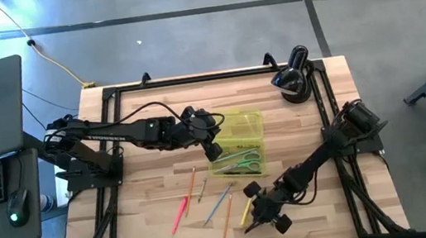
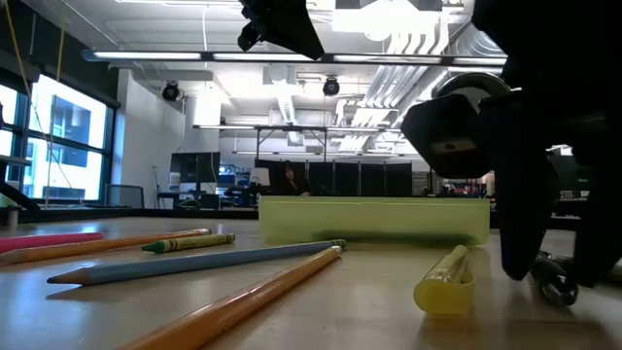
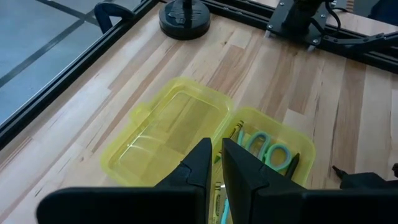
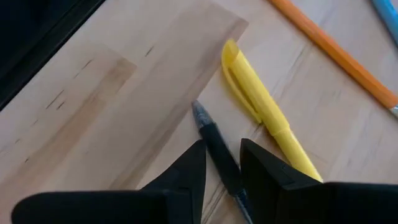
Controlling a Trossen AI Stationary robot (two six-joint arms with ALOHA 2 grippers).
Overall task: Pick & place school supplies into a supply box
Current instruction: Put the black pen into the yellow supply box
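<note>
The supply box [image 1: 240, 136] is translucent yellow-green and lies open on the table, with its lid [image 3: 168, 134] flat beside its base [image 3: 283, 134]. Green-handled scissors [image 3: 268, 149] lie in the base. My left gripper [image 3: 217, 158] hovers above the box with its fingers nearly shut, and it is high up in the low view [image 2: 282, 24]. My right gripper [image 4: 222, 149] is down at the table near the near edge [image 1: 254, 223], around a black pen [image 4: 217, 149]. A yellow highlighter [image 4: 264, 106] lies right beside that pen. My right gripper has the black pen's barrel [image 4: 225, 167] between its two fingers, a short way behind the tip [image 4: 199, 112]. The fingers come from above, slanting down, one on each side of the pen. The pen lies flat on the table.
Loose on the wood left of the right gripper lie an orange pencil [image 2: 233, 306], a grey-blue pencil [image 2: 194, 262], a green crayon [image 2: 190, 243], a pink pen [image 1: 181, 215] and another orange pencil [image 1: 191, 180]. A black rounded device [image 1: 294, 74] stands at the far right corner.
</note>
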